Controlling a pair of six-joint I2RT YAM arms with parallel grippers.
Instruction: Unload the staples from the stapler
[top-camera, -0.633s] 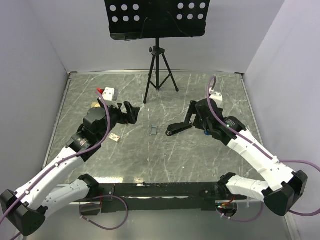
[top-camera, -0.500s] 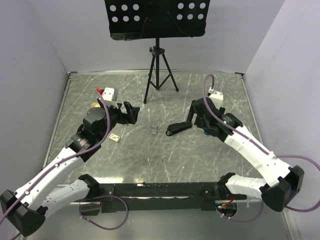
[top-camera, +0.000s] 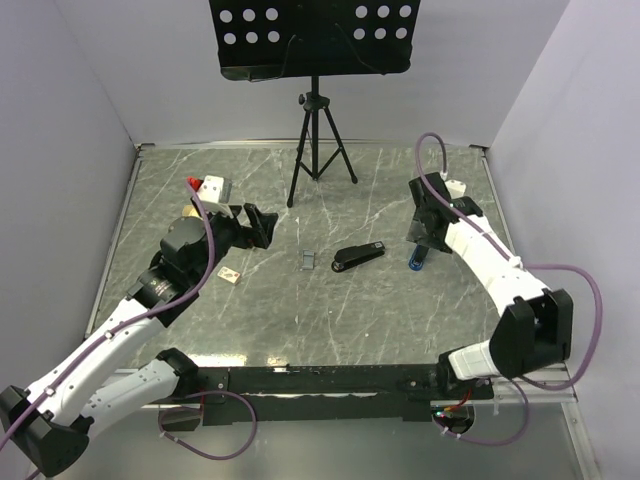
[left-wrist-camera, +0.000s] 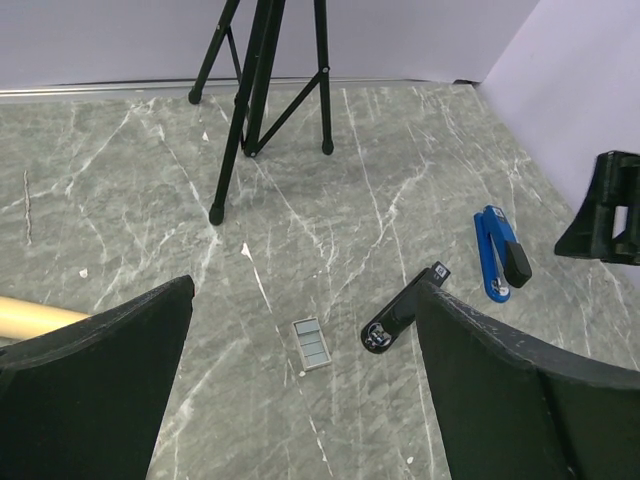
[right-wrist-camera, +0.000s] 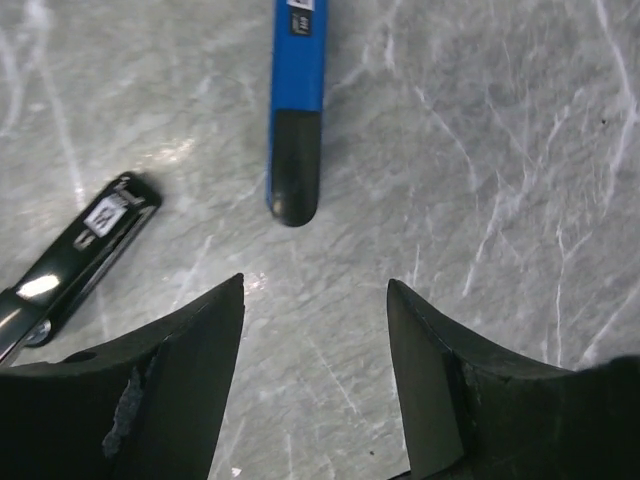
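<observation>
A small grey rectangle lies flat mid-table; it also shows in the left wrist view (left-wrist-camera: 311, 343). My left gripper (top-camera: 258, 225) is open and empty, hovering left of it, with the rectangle seen between its fingers (left-wrist-camera: 305, 290). My right gripper (top-camera: 423, 238) is open and empty (right-wrist-camera: 315, 283), well to the right of the rectangle, just above the near end of a long blue tool (top-camera: 418, 261) (right-wrist-camera: 296, 110). A long black tool (top-camera: 358, 257) (left-wrist-camera: 400, 311) (right-wrist-camera: 80, 250) lies between the rectangle and the blue tool.
A black tripod (top-camera: 318, 150) with a music stand stands at the back centre. A beige dotted card (top-camera: 230, 275) lies under the left arm. A white box (top-camera: 212, 187) with a red part sits on the left arm's wrist. Walls close in the left, right and back.
My right gripper has pulled away from the black tool and swung right and back, uncovering the blue tool. The black tool stays on the table. The left gripper has shifted only slightly.
</observation>
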